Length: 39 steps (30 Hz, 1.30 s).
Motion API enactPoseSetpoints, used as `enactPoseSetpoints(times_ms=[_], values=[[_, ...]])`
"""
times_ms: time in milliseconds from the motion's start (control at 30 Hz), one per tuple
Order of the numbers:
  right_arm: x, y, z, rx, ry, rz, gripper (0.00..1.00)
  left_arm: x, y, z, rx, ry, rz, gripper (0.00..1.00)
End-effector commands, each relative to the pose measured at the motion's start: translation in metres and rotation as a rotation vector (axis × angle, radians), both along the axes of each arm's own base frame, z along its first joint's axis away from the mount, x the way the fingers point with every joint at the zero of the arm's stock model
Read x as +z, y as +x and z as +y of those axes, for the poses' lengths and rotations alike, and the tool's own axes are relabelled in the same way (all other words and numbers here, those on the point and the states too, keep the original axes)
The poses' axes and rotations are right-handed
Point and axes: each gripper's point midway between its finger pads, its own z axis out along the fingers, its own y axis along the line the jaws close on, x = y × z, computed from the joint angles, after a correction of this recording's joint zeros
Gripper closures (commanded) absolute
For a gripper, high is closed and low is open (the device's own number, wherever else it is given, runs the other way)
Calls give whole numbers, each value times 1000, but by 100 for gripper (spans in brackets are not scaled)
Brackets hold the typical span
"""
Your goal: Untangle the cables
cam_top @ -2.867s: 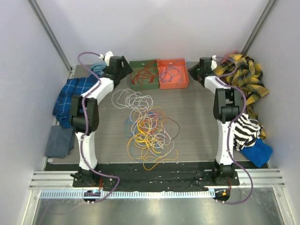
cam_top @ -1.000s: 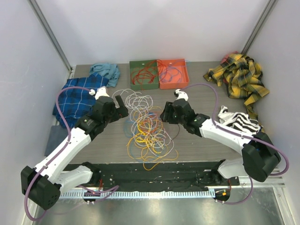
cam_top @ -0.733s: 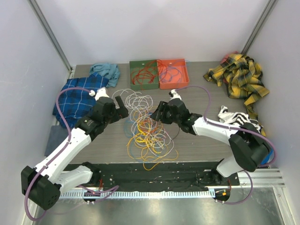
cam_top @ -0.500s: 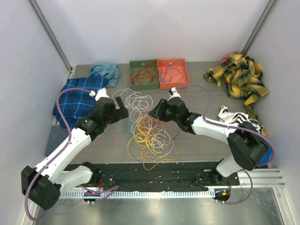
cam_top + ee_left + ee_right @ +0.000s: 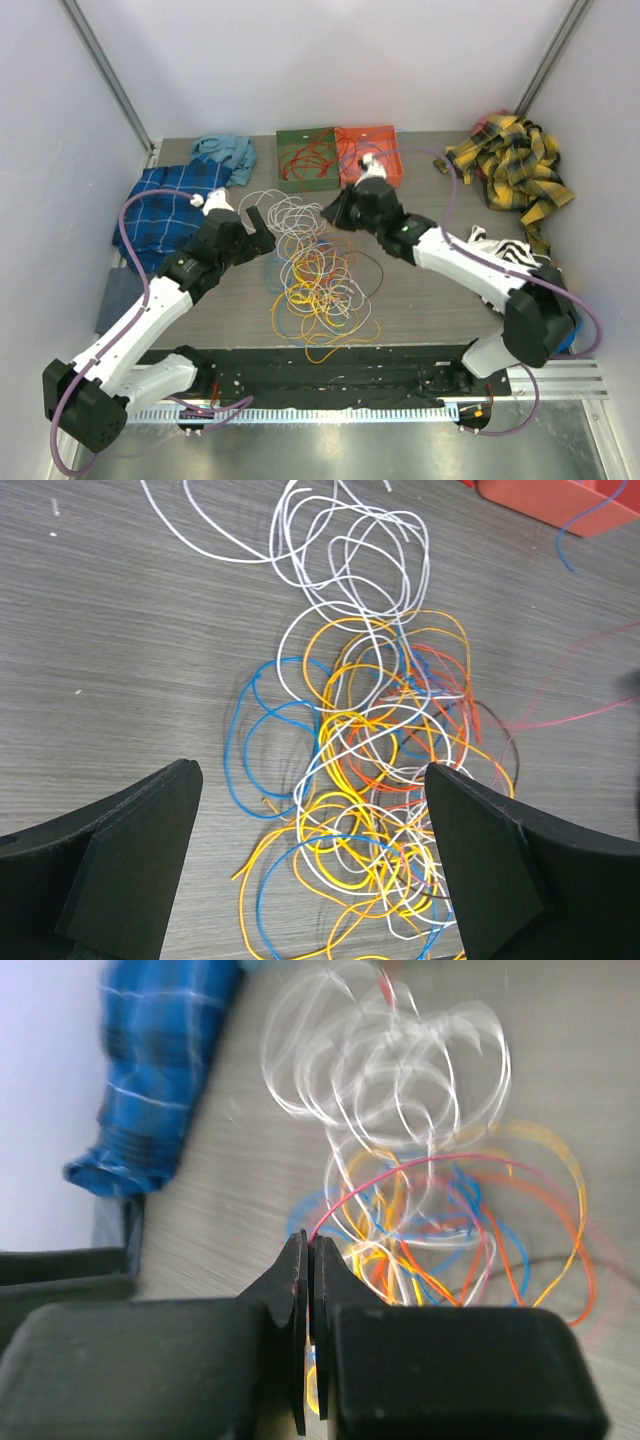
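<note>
The cables (image 5: 315, 280) lie in a tangled heap of yellow, orange, blue, white and red loops at the table's middle, with white loops (image 5: 285, 212) at the far side. My left gripper (image 5: 258, 224) hangs open above the heap's left edge; its wrist view shows the cables (image 5: 390, 750) between the wide-apart fingers (image 5: 130, 850). My right gripper (image 5: 334, 213) is shut on a thin red cable (image 5: 400, 1172) that arcs from its tips (image 5: 310, 1245) back into the heap (image 5: 440, 1220). The taut red cable also shows in the left wrist view (image 5: 560, 720).
A green bin (image 5: 300, 172) holding red cables and an orange bin (image 5: 388, 152) stand at the back. A blue plaid cloth (image 5: 165, 210), teal cloth (image 5: 225, 152) and grey cloth (image 5: 115, 290) lie left. A yellow plaid cloth (image 5: 515, 165) and striped cloth (image 5: 500, 250) lie right.
My right gripper has moved from beside the orange bin to the heap and then up, drawing the red cable out of the tangle. My left gripper has come forward from beside the green bin.
</note>
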Motion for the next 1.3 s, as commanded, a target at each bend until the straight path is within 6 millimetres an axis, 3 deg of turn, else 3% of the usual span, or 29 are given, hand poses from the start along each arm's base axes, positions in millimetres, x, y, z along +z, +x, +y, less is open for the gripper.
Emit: enactPoseSetpoints(times_ms=[0, 33, 67, 133, 167, 233, 267, 467, 633, 733, 767, 1000, 1067, 1167, 1233, 1267], values=[[195, 11, -26, -48, 60, -400, 99, 29, 8, -14, -47, -69, -89, 0], [211, 9, -33, -62, 42, -418, 99, 33, 9, -17, -56, -80, -97, 0], [259, 6, -40, -81, 84, -494, 99, 37, 11, -19, -56, -89, -110, 0], [297, -2, -54, -104, 84, -565, 99, 45, 15, -21, -57, -106, -130, 0], [331, -10, -62, -117, 120, -619, 99, 47, 16, -23, -58, -113, -134, 0], [352, -18, -70, -124, 125, -650, 99, 57, 20, -27, -65, -136, -159, 0], [372, -24, -77, -133, 151, -681, 99, 60, 22, -29, -70, -143, -164, 0], [410, -47, -100, -160, 176, -744, 99, 92, 31, -44, -115, -222, -268, 0], [408, -50, -105, -167, 164, -736, 99, 124, 33, -87, -300, -370, -418, 0], [403, -50, -106, -170, 160, -725, 99, 128, 27, -106, -358, -442, -487, 0], [400, -51, -108, -173, 156, -720, 99, 143, 27, -109, -368, -479, -562, 0], [368, -45, -109, -187, 102, -668, 99, 172, 18, -113, -409, -493, -675, 0], [358, -41, -108, -193, 84, -653, 99, 172, 19, -112, -409, -470, -659, 0], [351, -31, -103, -200, 67, -649, 99, 153, 13, -106, -399, -397, -557, 0], [347, -21, -95, -196, 50, -645, 99, 140, 11, -94, -357, -353, -511, 0], [349, -17, -92, -195, 52, -649, 99, 128, 15, -78, -269, -311, -482, 0]])
